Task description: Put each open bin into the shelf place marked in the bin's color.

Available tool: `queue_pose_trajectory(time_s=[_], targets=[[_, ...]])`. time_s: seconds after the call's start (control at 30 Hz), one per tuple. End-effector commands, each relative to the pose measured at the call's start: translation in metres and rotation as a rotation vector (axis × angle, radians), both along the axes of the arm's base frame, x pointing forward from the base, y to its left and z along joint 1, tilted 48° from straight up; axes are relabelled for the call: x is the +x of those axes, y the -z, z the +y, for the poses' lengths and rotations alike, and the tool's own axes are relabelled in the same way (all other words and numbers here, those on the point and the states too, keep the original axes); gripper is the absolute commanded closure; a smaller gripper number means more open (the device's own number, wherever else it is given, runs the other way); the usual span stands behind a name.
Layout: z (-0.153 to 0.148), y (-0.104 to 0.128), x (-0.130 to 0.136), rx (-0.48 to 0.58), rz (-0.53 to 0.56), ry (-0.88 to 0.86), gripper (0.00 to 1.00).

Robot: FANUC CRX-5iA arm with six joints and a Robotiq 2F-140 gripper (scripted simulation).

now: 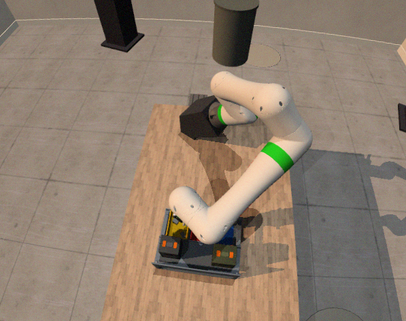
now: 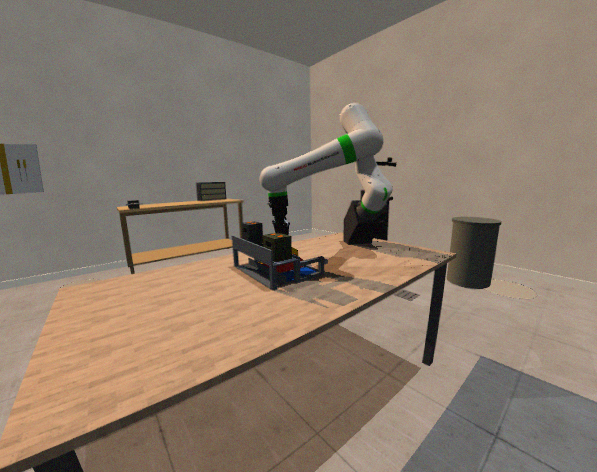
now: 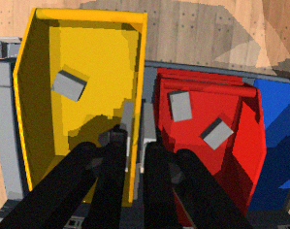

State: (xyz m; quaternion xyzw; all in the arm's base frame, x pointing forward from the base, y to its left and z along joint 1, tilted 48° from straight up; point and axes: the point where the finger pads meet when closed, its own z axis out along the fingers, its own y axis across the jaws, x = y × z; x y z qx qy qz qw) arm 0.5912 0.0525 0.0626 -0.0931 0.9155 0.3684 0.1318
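The yellow bin (image 3: 82,91) stands in the left place of the grey shelf (image 1: 196,251), with one grey part (image 3: 70,85) in it. The red bin (image 3: 208,130) stands right beside it in the middle place and holds two grey parts. In the wrist view my gripper (image 3: 137,115) hangs over the yellow bin's right wall. One finger is inside the bin and one is in the narrow gap toward the red bin. The fingers stand slightly apart and are not clamped on the wall. In the overhead view my arm hides most of both bins; the yellow bin (image 1: 177,227) shows at its left.
A blue mark covers the shelf's right place. A black box (image 1: 171,245) and an olive box (image 1: 224,254) sit on the shelf's top board. The arm's base (image 1: 199,120) stands at the table's far end. A grey drum (image 2: 473,251) stands on the floor beside the table.
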Motion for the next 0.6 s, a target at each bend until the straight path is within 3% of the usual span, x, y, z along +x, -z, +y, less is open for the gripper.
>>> queue_pose_trajectory(time_s=[0.0,0.57], targets=[[-0.0005,-0.0003,0.0,0.0,0.0,0.0,0.94],[-0.0061,-0.0056,-0.002,0.0,0.0,0.0,0.94]])
